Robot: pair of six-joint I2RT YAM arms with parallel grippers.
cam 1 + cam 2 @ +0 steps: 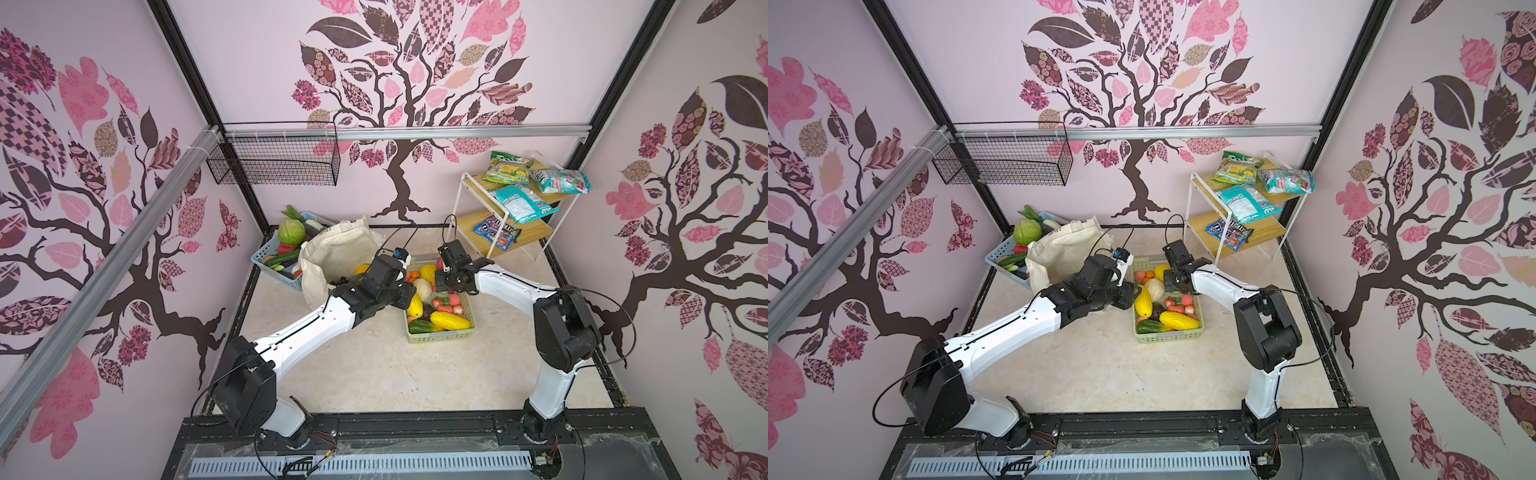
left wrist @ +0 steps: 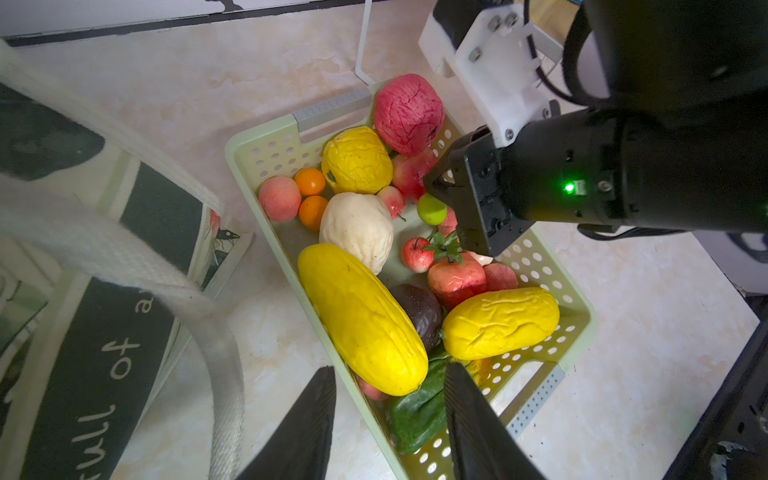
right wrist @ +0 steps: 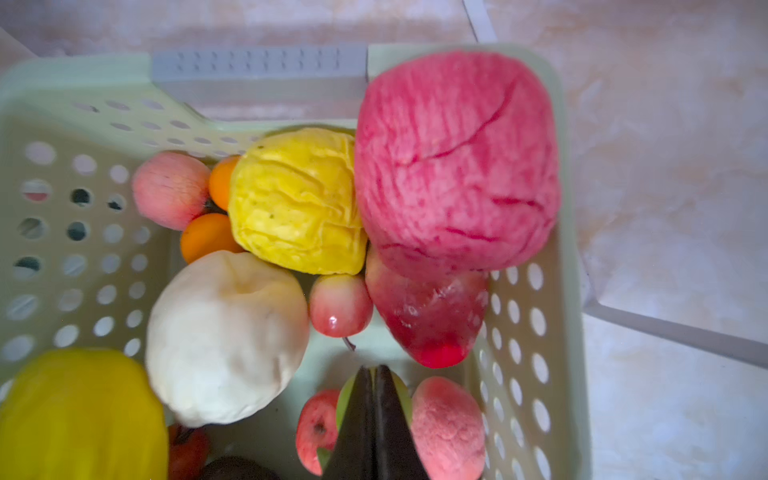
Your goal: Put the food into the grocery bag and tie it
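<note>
**Right gripper closed over a fruit basket, left gripper open beside it**

In the right wrist view, the right gripper has its two dark fingers pressed together, holding a small green fruit. Its tip sits at the top of that fruit. Around that fruit lie a white fruit, a crinkled yellow fruit and a large red bumpy fruit. All of them lie in the pale-green basket.

In the left wrist view, the left gripper is open and empty. It hovers over the basket's near end, above a long yellow fruit.

In both top views, the cream grocery bag stands open on the worktop, just left of the pale-green basket. On its other side, a blue basket holds a green cabbage.
</note>
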